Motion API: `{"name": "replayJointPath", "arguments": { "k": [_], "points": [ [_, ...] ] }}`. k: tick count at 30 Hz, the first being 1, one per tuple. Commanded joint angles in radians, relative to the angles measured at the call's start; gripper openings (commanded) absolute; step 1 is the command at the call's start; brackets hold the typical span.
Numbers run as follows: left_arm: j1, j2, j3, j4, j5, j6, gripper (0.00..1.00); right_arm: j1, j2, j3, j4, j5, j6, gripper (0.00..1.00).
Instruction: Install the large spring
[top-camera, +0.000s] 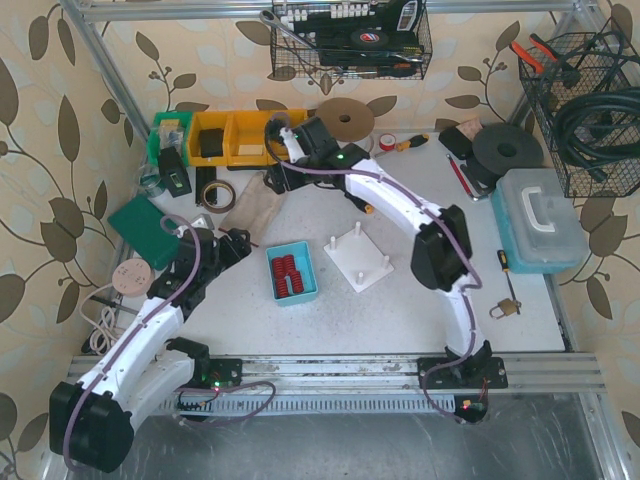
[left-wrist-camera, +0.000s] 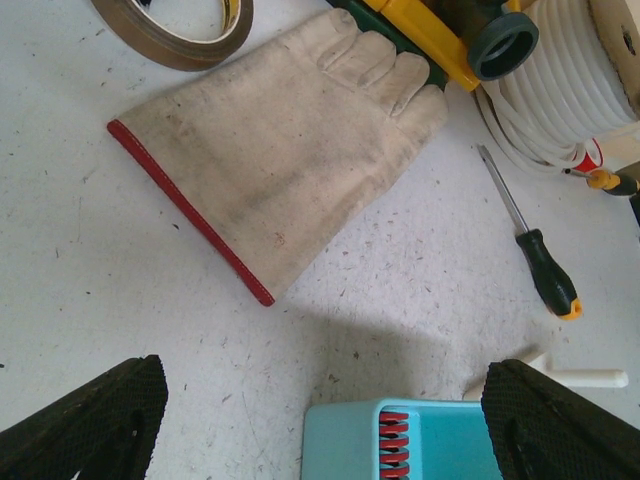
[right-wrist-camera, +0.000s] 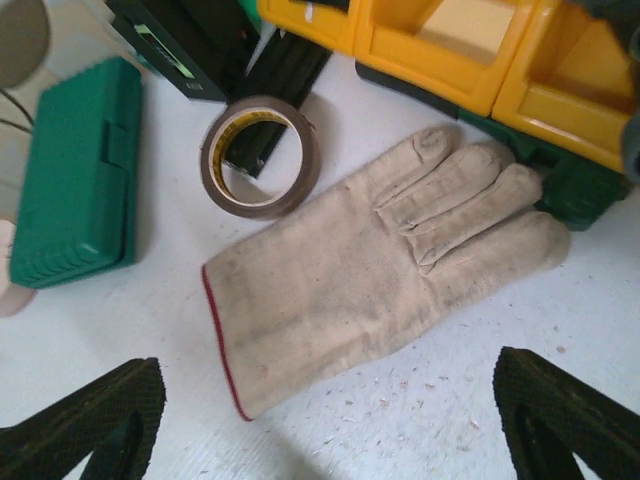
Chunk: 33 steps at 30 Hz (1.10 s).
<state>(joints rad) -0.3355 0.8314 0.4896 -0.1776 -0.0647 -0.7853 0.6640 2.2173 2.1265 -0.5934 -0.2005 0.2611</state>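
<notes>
The blue tray (top-camera: 291, 273) sits near the middle of the table (top-camera: 420, 310), and the red springs (top-camera: 287, 275) lie inside it in two rows; none has been lifted out, and which one is the large one cannot be told from here. At 3 o'clock of the tray, close by but not touching, lies the white peg plate (top-camera: 358, 258) with its posts upright and bare. The left gripper (top-camera: 232, 247) hovers at 10 o'clock of the tray, its jaws spread wide and holding nothing. In its wrist view the tray's rim and spring ends (left-wrist-camera: 392, 440) show at 6 o'clock, a work glove (left-wrist-camera: 290, 150) lies flat at 12 o'clock, and a screwdriver (left-wrist-camera: 535, 255) rests at 3 o'clock. The right gripper (top-camera: 283, 178) is reached far across to 12 o'clock of the tray, above the glove, likewise released and empty. Its own camera shows the glove below it, a roll of brown tape (right-wrist-camera: 262, 155) at 11 o'clock, a green case (right-wrist-camera: 75, 170) at 9 o'clock and yellow bins (right-wrist-camera: 470, 40) at 1 o'clock.
</notes>
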Motion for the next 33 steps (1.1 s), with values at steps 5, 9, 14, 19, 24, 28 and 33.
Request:
{"name": "replayJointPath", "arguments": {
  "k": [5, 9, 14, 19, 24, 28, 33],
  "points": [
    [-0.007, -0.017, 0.052, -0.073, 0.087, 0.015, 0.86, 0.060, -0.393, -0.550, 0.175, 0.189, 0.091, 0.86],
    [-0.036, 0.034, 0.141, -0.224, 0.094, 0.011, 0.76, 0.098, -0.615, -0.858, 0.281, 0.286, 0.140, 0.86],
    [-0.267, 0.091, 0.283, -0.400, -0.072, 0.029, 0.74, 0.099, -0.864, -1.149, 0.458, 0.319, 0.187, 0.89],
    [-0.395, 0.270, 0.431, -0.479, -0.091, 0.063, 0.76, 0.054, -0.924, -1.231, 0.490, 0.314, 0.236, 0.92],
    [-0.482, 0.439, 0.509, -0.477, -0.132, 0.042, 0.73, -0.013, -0.939, -1.250, 0.504, 0.288, 0.257, 0.90],
    [-0.497, 0.546, 0.580, -0.476, -0.151, 0.018, 0.67, -0.050, -0.998, -1.302, 0.549, 0.303, 0.284, 0.91],
    [-0.518, 0.636, 0.580, -0.462, -0.171, -0.079, 0.62, -0.092, -1.058, -1.351, 0.560, 0.360, 0.327, 0.99]
  ]
}}
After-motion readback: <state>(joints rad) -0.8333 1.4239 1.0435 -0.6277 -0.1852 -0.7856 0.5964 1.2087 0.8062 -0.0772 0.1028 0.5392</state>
